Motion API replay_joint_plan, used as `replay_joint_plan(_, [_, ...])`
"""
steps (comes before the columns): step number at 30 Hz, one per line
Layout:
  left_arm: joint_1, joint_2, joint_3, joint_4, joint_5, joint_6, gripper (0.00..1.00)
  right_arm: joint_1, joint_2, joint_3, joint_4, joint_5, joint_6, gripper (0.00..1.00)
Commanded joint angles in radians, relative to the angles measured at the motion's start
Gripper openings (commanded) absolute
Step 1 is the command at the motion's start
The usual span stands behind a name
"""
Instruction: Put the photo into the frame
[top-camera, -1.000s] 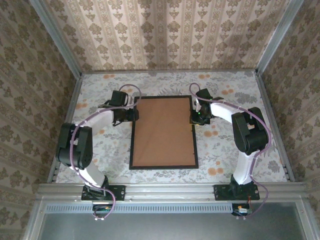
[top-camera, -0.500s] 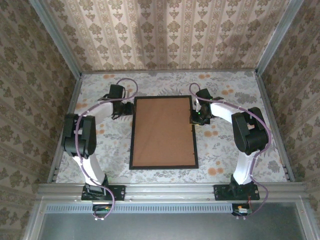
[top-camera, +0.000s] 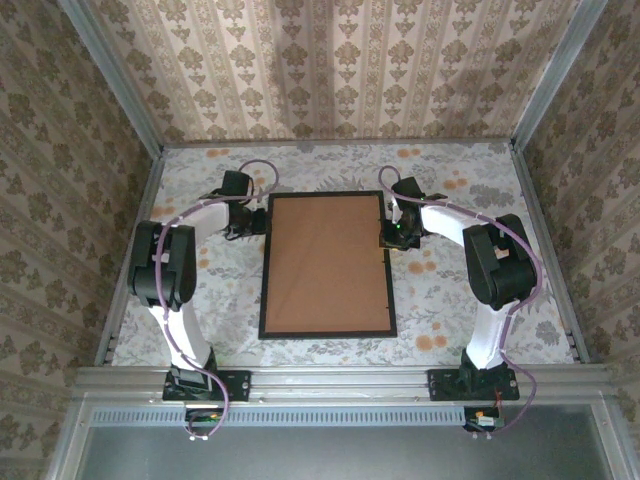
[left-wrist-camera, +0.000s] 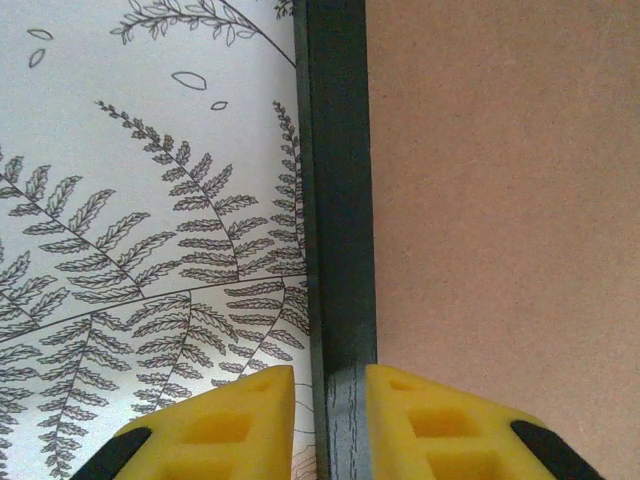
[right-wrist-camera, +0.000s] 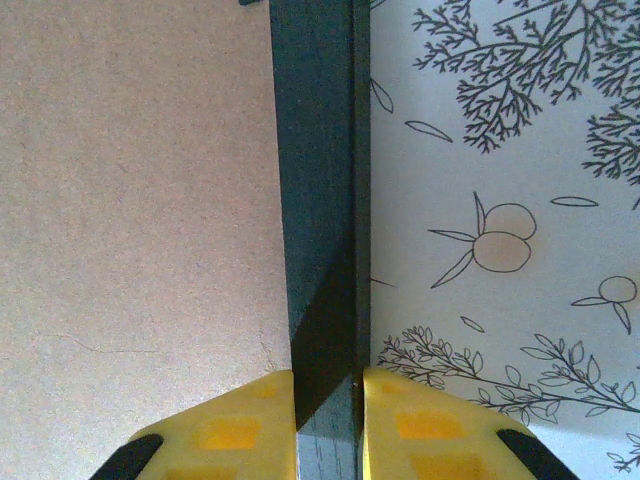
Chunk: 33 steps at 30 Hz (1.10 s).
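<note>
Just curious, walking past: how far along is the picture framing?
Done: the brown backing board lies in the frame. In hand: right hand pinches one side rail; left hand straddles the other. Remaining: unclear, the photo may be under the board.

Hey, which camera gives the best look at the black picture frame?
The top external view: the frame shows whole, all four rails around the brown backing board. The left wrist view gives a close stretch of one rail; the right wrist view, the opposite rail.
</note>
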Motion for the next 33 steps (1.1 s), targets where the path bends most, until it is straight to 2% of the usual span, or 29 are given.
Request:
replay_joint_plan(1, [0.010,0.031,0.013,-0.013,0.027,0.016,0.24,0.005,0.039,0.012,0.011,0.012,-0.012,0.19])
replay_joint_plan(17, [-0.005,0.041,-0.026,0.018,0.083,0.008,0.26,0.005,0.041,0.013,0.008,0.011,-0.008,0.19])
replay_joint_plan(33, [-0.054,0.042,-0.038,-0.009,0.032,0.050,0.33,0.009,0.040,0.022,0.007,0.003,-0.005,0.19])
